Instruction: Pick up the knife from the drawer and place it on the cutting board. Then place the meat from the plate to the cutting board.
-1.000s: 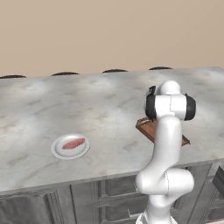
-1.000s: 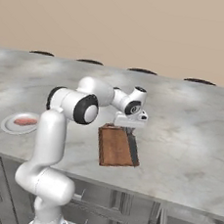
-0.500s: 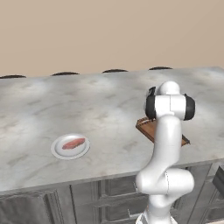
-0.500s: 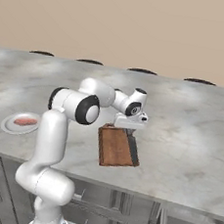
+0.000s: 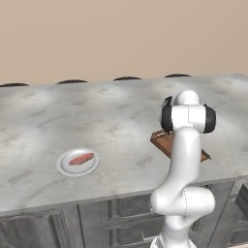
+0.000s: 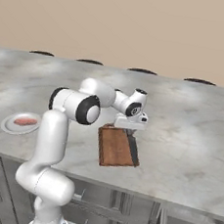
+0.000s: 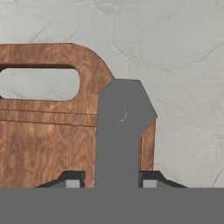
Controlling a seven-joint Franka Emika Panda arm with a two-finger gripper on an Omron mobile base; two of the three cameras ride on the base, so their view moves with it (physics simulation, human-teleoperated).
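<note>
One broad marble desk (image 5: 111,116) spans both base views, with grey panelled cabinet fronts (image 5: 97,218) below its near edge and a plain beige wall (image 5: 121,34) behind it. Several dark rounded shapes (image 5: 127,78) peek over the far edge; what they are cannot be told.

The white arm (image 6: 51,141) rises at the near edge and bends forward, its hand low over the far end of the cutting board (image 6: 114,146). That reddish-brown board lies flat on the desk close to the near edge, and in the left base view it is partly hidden behind the arm. In the hand view its handle end with the long slot (image 7: 39,83) fills the left side, marble to the right of it.

The white plate (image 5: 63,167) sits well apart from the board, further left along the desk, and the pinkish-red meat (image 5: 81,158) lies in the middle of it.

The knife (image 6: 132,150) lies on the cutting board along its right-hand edge in the right base view, one end under the hand. In the hand view a grey part of it stands up between the two fingers (image 7: 72,183), which flank it closely. One seems to touch it while a thin gap shows at the other, so I cannot tell whether they grip it or have let go.
</note>
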